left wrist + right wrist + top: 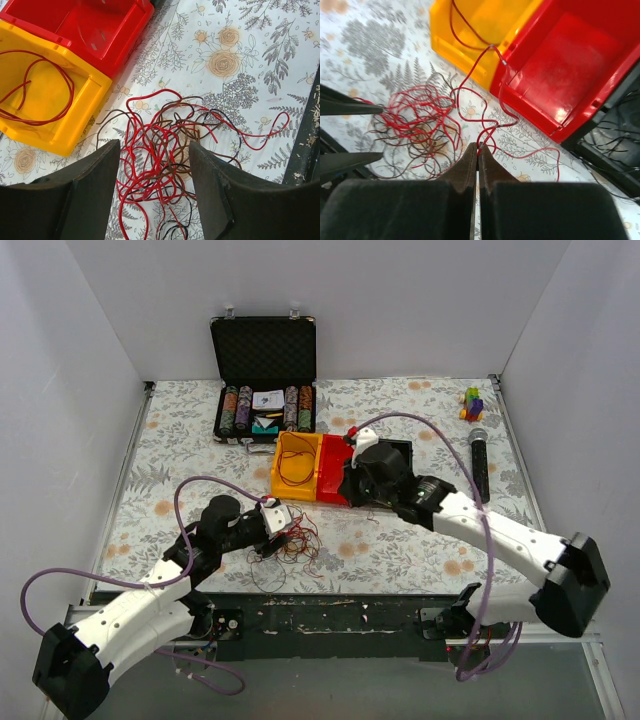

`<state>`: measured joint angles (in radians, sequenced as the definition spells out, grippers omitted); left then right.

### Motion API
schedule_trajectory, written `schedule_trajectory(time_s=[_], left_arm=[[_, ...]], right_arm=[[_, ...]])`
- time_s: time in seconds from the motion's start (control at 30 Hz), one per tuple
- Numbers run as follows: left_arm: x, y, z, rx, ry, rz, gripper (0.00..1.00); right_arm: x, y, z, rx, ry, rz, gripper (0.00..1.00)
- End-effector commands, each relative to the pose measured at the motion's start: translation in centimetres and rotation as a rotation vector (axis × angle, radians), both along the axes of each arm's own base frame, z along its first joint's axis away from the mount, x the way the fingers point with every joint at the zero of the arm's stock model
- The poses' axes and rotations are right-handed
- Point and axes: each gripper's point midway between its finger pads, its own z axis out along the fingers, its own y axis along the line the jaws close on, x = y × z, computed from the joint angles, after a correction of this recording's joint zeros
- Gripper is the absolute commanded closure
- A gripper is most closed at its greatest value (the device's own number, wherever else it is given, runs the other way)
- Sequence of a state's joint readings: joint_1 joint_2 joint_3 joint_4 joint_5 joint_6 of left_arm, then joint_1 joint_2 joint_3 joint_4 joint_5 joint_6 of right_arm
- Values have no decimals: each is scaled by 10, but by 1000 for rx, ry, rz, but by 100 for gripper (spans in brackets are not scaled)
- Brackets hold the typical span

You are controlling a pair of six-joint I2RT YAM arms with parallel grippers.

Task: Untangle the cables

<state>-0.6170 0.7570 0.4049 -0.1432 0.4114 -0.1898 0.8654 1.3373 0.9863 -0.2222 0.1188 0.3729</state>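
Observation:
The cables (167, 137) lie as a loose nest of red, brown and black wires on the flowered cloth, also in the top view (290, 542). My left gripper (155, 145) hangs open just above the nest, with wires showing between its fingers and nothing gripped. My right gripper (478, 148) is shut on a red cable (470, 75); that cable hangs loose from the fingertips. Another red cable (65, 82) lies coiled in the yellow bin (45, 125). In the top view the right gripper (352, 490) is at the bins' front edge.
A red bin (331, 483) adjoins the yellow bin (283, 483). An open black case of poker chips (264, 380) stands at the back. A microphone (479, 462) and a small coloured toy (471, 402) lie at the right. The table's metal front edge (307, 140) is close to the nest.

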Motion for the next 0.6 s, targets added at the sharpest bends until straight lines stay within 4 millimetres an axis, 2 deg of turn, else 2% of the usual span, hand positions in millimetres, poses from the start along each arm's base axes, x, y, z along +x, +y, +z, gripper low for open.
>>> schedule_trajectory(time_s=[0.0,0.13,0.27,0.4,0.5,0.57], left_arm=[[1,-4,16,-29,-28,-18,44],[1,-4,17,-33,-31,-16,44],[2,-3,20,-38,-34,-8,45],[2,-2,22,-42,-32,-3,45],[1,-2,21,-42,-32,-1,45],[1,-2,22,-44,-35,-5,45]], right_arm=[[2,-15,78,60,-162,-16,99],[9,-16,117,72,-243,-14,99],[23,-4,138,123,-286,-7,99],[46,2,140,198,-302,-83,99],[71,-5,126,252,-272,-212,99],[86,-10,112,223,-251,-307,99]])
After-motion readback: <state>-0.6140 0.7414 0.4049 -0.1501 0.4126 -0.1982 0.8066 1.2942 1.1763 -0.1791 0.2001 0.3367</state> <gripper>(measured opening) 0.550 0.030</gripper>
